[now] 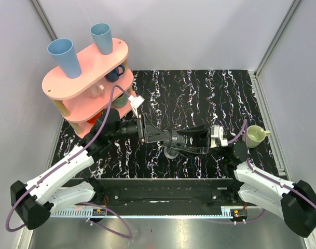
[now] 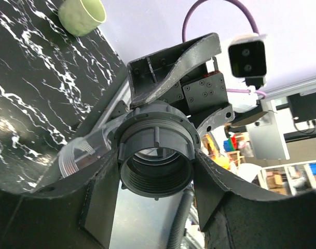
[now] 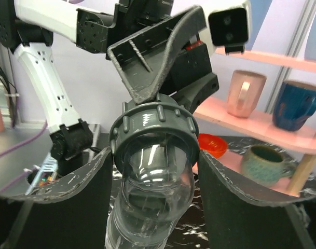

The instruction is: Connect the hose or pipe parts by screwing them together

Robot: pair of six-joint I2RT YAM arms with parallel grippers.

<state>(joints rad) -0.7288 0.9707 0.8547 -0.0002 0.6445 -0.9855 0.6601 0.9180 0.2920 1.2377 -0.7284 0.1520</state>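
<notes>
One black marbled table (image 1: 199, 93) fills my overhead view, with a pink three-tier rack (image 1: 90, 65) of cups at its far left corner and a pale green cup (image 1: 255, 136) out to the right. Neither is part of the job.

Both arms meet nose to nose over the middle of the table. The right gripper (image 3: 154, 154) is clamped on the clear elbow pipe (image 3: 150, 207), which is up off the surface. The elbow's free end, threaded on the outside, points down and away from the joint.

The left gripper (image 2: 155, 171) straddles the dark grey threaded nut (image 2: 155, 136), one finger hard against each ribbed side. I cannot tell whether it has a firm grip or is only touching.

The nut sits on the end of the elbow, facing my left wrist camera. I can see bare inner threads around its open mouth. From that I judge the parts are mated and lined up but not screwed home; how many turns have caught is hidden.

What is left, as I read it, is a firm grip on the nut, then turning it until it seats.
</notes>
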